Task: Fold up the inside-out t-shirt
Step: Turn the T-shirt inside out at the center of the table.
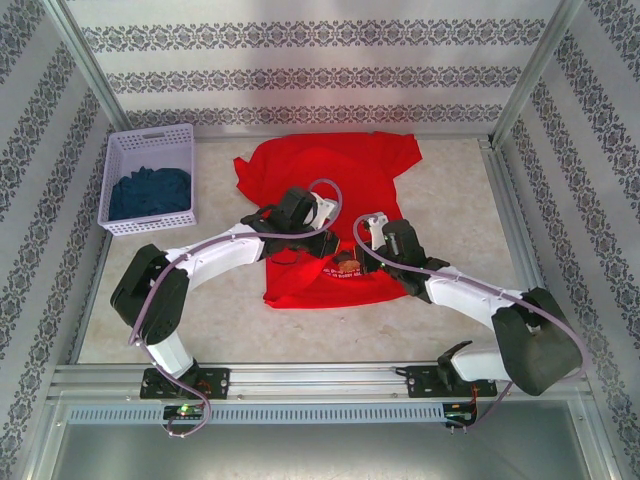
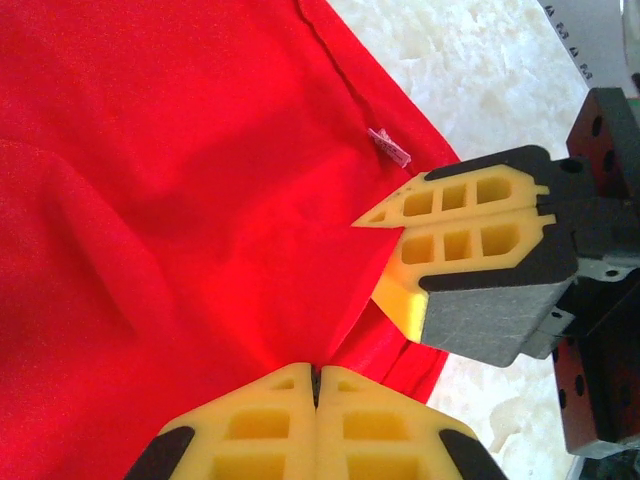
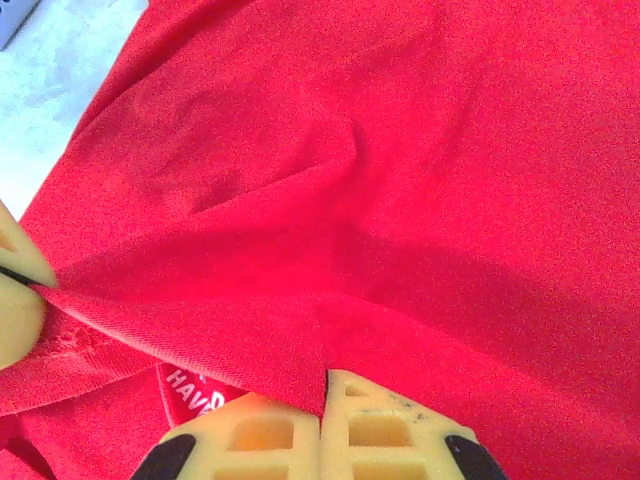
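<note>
Left gripper (image 2: 315,372): yellow fingers pressed together, pinching a raised peak of red cloth at the tips. Right gripper (image 2: 385,222), just beside it: likewise closed, nipping the same ridge of the t-shirt (image 1: 330,165) a little further along. From the right wrist, the same story: jaws shut on a crease, cloth drawn taut toward the neighbouring fingers.

Around the two pinches, a tented fold. Nearby, a small sewn label (image 2: 390,148) by the stitched edge, and a strip of white lettering (image 3: 190,385) peeping from under the lifted layer (fitting for a garment turned inside out).

Further out: shirt spread mostly flat on the pale table (image 1: 450,220), sleeves toward the far side, hem toward the arms, both pinches over the lower middle of the body. Top layer only or both layers caught: hard to tell from here. Off to the far left, a white basket (image 1: 150,132) holding dark blue cloth (image 1: 150,195), well apart from the work.

Step in hand, by the look of it: grasp still being adjusted, first fold not yet begun, little of the task done. Next: open the left gripper and grip the cloth again close by, while the right keeps its hold. Uneven lift likely to skew the fold.
</note>
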You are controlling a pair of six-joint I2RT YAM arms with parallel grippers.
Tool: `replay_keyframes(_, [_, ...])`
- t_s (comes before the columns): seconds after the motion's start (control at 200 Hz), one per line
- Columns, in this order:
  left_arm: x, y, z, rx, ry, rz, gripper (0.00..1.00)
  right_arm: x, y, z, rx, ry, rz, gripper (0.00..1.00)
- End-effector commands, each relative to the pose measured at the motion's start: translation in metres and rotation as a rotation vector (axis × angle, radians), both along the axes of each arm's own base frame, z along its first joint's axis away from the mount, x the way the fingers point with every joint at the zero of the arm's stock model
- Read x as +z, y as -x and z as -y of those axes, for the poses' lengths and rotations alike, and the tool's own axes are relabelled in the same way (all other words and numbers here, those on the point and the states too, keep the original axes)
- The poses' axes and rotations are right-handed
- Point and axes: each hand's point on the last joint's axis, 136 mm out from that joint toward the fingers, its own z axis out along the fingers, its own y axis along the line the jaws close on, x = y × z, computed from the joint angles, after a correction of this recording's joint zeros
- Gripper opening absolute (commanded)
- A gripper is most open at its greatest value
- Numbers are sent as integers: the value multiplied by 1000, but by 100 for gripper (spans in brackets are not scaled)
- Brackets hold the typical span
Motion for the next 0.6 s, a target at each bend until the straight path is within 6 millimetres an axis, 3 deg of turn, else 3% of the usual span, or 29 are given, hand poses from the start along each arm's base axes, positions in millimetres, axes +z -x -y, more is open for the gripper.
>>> replay_keyframes(0.0, [0,-2,2,-70,-7,51,5,11,1,-4,18,-48,29,0])
replay_keyframes(0.36, [-19,1,14,-143,10,18,38,13,-2,-1,-5,-81,3,0])
replay_keyframes(0.595, [-22,5,20,-157,55,12,49,14,-3,2,-33,-102,-16,0])
